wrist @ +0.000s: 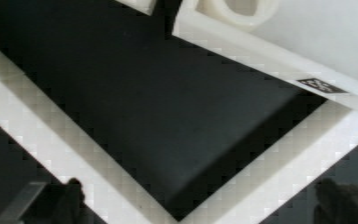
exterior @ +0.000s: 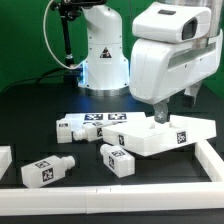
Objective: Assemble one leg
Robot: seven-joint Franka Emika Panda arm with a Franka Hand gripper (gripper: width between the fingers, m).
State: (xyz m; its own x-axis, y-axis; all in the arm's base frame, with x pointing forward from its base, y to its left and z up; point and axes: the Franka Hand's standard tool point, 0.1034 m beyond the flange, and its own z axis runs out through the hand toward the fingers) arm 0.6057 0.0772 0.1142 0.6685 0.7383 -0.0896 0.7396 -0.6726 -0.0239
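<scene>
Several white legs with black-and-white tags lie on the black table in the exterior view: one at the front left, one at the front middle, and more behind them. My gripper hangs in front of the large flat white panel, at the exterior view's right. It is apart from all the legs. In the wrist view my gripper is open and empty, with dark fingertips at both sides. The panel's tagged edge and a round corner socket show there. No leg is between the fingers.
A raised white rail borders the table's front and the exterior view's right side. Its corner shows as a white V under my gripper in the wrist view. The robot's base stands at the back.
</scene>
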